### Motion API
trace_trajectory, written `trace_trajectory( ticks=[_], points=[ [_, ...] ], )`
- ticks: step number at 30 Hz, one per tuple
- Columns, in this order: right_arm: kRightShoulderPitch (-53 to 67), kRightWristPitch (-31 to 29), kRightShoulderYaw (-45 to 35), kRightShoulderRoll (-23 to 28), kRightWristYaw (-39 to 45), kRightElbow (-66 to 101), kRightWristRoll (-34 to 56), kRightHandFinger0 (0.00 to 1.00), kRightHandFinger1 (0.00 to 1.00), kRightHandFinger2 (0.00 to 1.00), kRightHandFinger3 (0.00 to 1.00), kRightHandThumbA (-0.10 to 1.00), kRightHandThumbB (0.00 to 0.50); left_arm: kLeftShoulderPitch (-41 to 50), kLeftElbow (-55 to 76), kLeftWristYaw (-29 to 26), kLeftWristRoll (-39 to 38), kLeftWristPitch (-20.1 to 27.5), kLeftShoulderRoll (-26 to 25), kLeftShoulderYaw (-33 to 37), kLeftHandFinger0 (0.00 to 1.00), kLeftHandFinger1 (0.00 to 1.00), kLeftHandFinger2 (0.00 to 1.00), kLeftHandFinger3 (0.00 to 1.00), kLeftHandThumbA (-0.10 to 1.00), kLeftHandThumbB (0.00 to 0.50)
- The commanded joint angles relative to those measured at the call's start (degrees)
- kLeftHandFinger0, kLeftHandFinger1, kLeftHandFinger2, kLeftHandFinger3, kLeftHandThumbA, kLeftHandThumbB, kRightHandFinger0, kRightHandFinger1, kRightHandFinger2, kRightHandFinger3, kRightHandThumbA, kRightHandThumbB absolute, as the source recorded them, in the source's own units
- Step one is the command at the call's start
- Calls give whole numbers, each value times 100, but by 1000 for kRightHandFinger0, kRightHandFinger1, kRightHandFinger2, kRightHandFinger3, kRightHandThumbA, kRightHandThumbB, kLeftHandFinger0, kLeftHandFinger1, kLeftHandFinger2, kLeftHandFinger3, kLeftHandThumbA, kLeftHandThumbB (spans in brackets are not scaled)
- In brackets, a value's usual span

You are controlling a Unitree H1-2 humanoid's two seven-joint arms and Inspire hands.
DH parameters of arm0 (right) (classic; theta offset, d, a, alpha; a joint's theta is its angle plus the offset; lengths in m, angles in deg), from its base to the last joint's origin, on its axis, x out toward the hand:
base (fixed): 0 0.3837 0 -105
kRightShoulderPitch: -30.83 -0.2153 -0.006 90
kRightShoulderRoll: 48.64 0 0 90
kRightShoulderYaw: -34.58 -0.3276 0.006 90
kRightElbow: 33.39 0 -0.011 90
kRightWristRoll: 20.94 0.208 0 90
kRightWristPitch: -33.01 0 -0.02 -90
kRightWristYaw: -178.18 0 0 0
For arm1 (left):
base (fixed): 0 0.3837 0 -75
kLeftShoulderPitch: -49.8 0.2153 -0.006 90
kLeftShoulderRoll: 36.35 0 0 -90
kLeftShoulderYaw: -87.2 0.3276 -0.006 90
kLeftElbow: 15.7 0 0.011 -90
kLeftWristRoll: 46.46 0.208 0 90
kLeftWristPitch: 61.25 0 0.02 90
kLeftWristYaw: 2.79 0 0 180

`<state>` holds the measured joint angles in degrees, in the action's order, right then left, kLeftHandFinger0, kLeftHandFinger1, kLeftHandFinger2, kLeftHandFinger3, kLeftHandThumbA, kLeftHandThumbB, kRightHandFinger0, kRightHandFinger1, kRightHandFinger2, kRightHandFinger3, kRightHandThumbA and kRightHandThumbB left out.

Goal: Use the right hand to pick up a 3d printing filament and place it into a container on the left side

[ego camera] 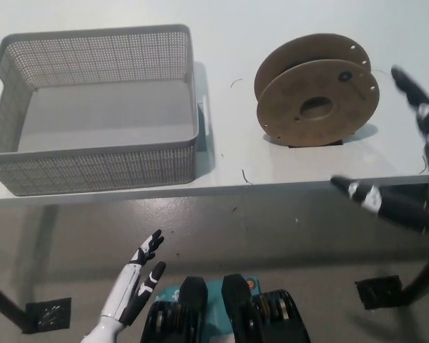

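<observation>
Filament spool (316, 91) stood on its rims at the upper right of the frame, on the white table (229, 153), well apart from the grey mesh basket (93, 168) at upper left. Its cardboard-looking flanges seemed stiff, light and prone to rolling; gripping across both rims looked safest. Right hand (415, 157), fingers spread, hovered at the right edge beside it. Left hand (134, 286) rested open at lower left.

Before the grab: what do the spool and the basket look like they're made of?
Filament spool: probably cardboard or pressed fibreboard, matte brown flanges with small punched holes and no gloss. Basket: likely moulded plastic, matte grey, with fine perforated mesh walls and cut-out handles. Both rest on a smooth white table.
</observation>
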<state>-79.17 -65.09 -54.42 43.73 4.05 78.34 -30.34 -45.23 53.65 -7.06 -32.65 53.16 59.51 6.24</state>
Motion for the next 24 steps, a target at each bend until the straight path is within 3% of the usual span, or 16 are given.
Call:
trace_trajectory(
  ticks=[1, 2, 3, 5, 9, 13, 14, 16, 18, 20, 22, 24],
  points=[
    [-1716, 1907, -59, 1056, 1062, -175, 59, 1000, 1000, 1000, 1000, 1000, 443, -84, 140, -86, -125, 251, -99, 28, 1000, 1000, 1000, 1000, 1000, 229],
    [-2058, 2205, 36, 1260, 1276, -308, 48, 1000, 1000, 1000, 1000, 1000, 410, -77, 145, -100, -110, 251, -106, 33, 1000, 1000, 1000, 1000, 1000, 228],
    [-2285, 2324, 126, 1381, 1400, -432, -30, 1000, 1000, 1000, 1000, 1000, 408, -65, 157, -116, -88, 251, -120, 30, 1000, 1000, 1000, 1000, 1000, 227],
    [-2911, 2297, 432, 1696, 1710, -925, -497, 1000, 1000, 1000, 1000, 1000, 382, -84, 134, -135, -54, 251, -128, 19, 1000, 1000, 1000, 1000, 1000, 234],
    [-3781, 2394, 881, 1934, 2062, -1716, -824, 1000, 1000, 1000, 1000, 1000, 397, -90, 143, -119, -52, 251, -133, 0, 1000, 1000, 1000, 1000, 1000, 231],
    [-4447, 2439, 1318, 1958, 2321, -2520, -1054, 1000, 1000, 1000, 1000, 1000, 376, -36, 178, -106, -38, 251, -121, -6, 1000, 1000, 1000, 1000, 1000, 221],
    [-4675, 2513, 1500, 1930, 2447, -2771, -1161, 1000, 1000, 1000, 1000, 1000, 411, -35, 183, -116, -24, 251, -124, 5, 1000, 1000, 1000, 1000, 1000, 218],
    [-4856, 2413, 1731, 1892, 2557, -3064, -1248, 1000, 1000, 1000, 1000, 1000, 435, 40, 166, -145, -17, 251, -113, 46, 1000, 1000, 1000, 1000, 1000, 223],
    [-4992, 2263, 1973, 1829, 2630, -3381, -1395, 1000, 1000, 1000, 1000, 1000, 432, 135, 200, -147, -16, 251, -115, 62, 1000, 1000, 1000, 1000, 1000, 224],
    [-5238, 2570, 2353, 1743, 2881, -3638, -1651, 1000, 1000, 1000, 1000, 1000, 470, 216, 227, -157, -38, 251, -111, 71, 1000, 1000, 1000, 1000, 1000, 216],
    [-5381, 2559, 2584, 1625, 2958, -3888, -1701, 1000, 1000, 1000, 1000, 1000, 422, 280, 244, -155, -47, 251, -104, 69, 1000, 1000, 1000, 1000, 1000, 218],
    [-5598, 2412, 2909, 1469, 3008, -4243, -1867, 1000, 1000, 1000, 1000, 1000, 406, 273, 231, -144, -66, 251, -107, 75, 1000, 1000, 1000, 1000, 1000, 219]
  ],
)
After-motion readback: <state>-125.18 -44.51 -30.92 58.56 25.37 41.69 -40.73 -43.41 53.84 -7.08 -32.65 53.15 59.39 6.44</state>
